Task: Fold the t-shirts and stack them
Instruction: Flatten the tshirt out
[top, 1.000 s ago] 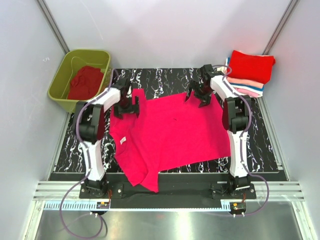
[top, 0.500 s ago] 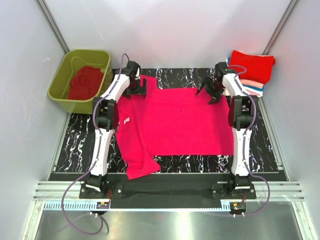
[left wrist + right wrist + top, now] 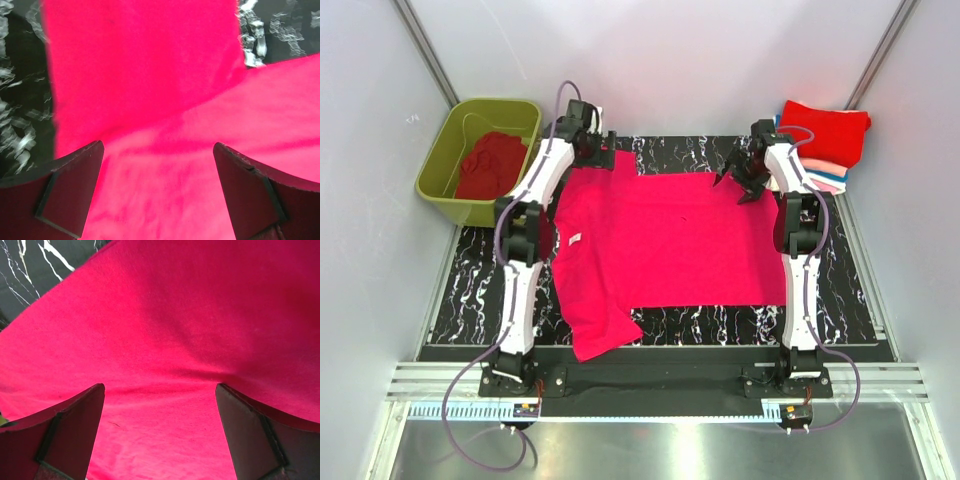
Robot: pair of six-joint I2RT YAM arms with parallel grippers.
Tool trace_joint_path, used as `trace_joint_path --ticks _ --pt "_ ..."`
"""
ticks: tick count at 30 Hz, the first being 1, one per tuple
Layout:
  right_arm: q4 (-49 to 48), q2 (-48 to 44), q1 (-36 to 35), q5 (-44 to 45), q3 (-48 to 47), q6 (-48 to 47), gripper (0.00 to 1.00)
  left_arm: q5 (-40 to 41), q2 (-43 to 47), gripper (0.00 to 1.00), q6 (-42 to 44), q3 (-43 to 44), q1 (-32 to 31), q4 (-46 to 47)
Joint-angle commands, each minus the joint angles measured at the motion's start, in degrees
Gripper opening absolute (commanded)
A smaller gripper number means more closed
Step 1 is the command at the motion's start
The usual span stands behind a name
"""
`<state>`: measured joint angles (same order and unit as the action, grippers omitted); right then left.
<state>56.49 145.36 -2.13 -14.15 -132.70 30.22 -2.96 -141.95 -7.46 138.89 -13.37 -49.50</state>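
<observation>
a: where's the tee (image 3: 670, 240)?
b: spread flat on the table (image 3: 470, 290).
a: is it held?
b: no. left fingers (image 3: 65, 195) and right fingers (image 3: 60, 435) are spread wide, gripping nothing, above its far corners.

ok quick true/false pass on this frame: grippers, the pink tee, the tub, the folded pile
1. Both the left gripper and the right gripper are open above the magenta t-shirt. True.
2. The magenta t-shirt is already folded into a compact square. False: it lies spread open on the table, sleeves out.
3. The green tub is empty. False: a red tee lies crumpled inside it.
4. A stack of folded shirts sits at the far right corner, with a red one on top. True.
</observation>
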Motion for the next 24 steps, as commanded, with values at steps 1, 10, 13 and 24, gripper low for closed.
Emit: trace_joint_path --ticks 1,10,13,24 --pt "0.5 -2.2 0.3 1.7 -2.8 -1.7 1.0 4.6 19.9 0.99 0.7 -7.9 -2.1 3.0" --pt "-1.1 -24.5 -2.4 1.9 17.3 -3.5 1.0 -5.5 49.5 0.99 -13.6 -55.0 -2.3 6.7" --pt "-6.1 -37.7 -3.0 1.1 32.0 -2.1 1.0 -8.4 57.6 0.99 -16.6 -69.0 -3.4 12.1" --pt "-11.8 -61.2 -3.1 1.4 64.0 0.5 1.0 -9.5 53.5 0.99 -18.5 -85.8 -3.3 19.5"
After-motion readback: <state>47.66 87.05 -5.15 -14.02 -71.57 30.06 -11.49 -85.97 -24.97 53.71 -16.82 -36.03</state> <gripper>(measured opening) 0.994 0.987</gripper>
